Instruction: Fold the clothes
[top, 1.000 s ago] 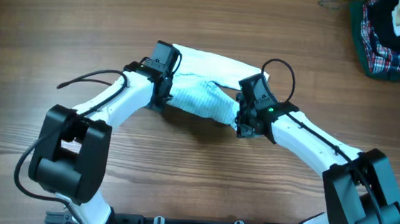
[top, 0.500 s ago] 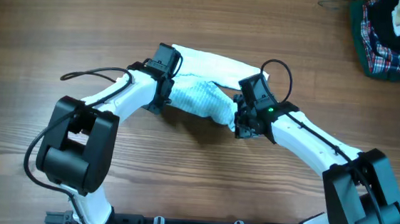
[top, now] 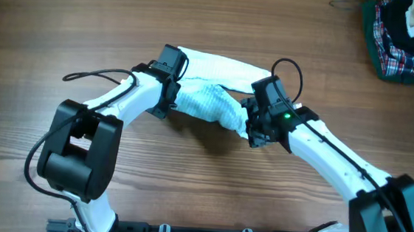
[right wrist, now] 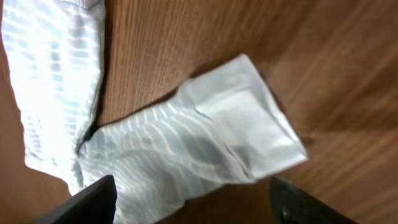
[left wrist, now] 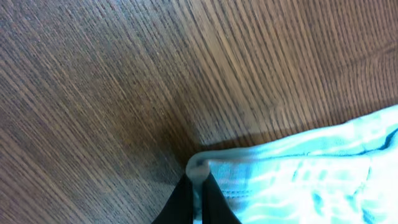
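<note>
The garment (top: 207, 101) lay on the table (top: 199, 26) between the 2 arms. Left gripper (left wrist: 198, 186) clamped its hem corner; right gripper (right wrist: 193, 200) gaped over the other end. Judgement: right should pinch its corner before both lift.

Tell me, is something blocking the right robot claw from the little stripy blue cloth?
Nothing visible is. The right gripper, jaws open, hangs directly over the thin pale blue-and-white striped garment on the brown wooden table.

Garment (top: 207, 101): small, thin, pale blue-white, fine stripes, wrinkled. Lies at centre of overhead view, slightly toward 12 o'clock. Partly folded: white strip along its 12 o'clock edge, bluer bunched layer slanting from 9 toward 4 o'clock, ending in a pale flap.
</note>
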`<state>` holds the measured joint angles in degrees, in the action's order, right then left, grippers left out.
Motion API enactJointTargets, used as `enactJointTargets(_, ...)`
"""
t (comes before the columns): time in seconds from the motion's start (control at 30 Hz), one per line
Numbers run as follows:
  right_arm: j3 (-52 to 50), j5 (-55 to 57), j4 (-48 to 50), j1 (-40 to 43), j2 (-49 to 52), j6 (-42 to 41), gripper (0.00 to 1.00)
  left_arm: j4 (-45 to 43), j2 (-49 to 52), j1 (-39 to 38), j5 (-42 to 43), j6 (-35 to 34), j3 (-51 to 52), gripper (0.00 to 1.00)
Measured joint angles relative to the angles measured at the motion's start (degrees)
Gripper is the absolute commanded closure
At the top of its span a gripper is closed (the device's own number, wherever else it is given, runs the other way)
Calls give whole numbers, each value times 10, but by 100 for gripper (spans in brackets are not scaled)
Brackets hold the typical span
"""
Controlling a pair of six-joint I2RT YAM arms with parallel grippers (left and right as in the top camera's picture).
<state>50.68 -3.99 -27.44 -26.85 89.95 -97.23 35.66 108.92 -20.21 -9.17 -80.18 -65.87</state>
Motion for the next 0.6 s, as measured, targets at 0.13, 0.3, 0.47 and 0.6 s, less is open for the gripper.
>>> enactJointTargets(0.13,1,0,-50,0,-2,2,33,0,0,0,0,0,0,96)
enactJointTargets(0.3,1,2,-35,-24,11,-19,41,2,0,0,0,0,0,96)
enactJointTargets(0.47,1,2,-21,-35,60,-39,48,10,0,0,0,0,-1,96)
enactJointTargets(0.6,1,6,-17,-35,64,-50,51,10,0,0,0,0,-2,96)
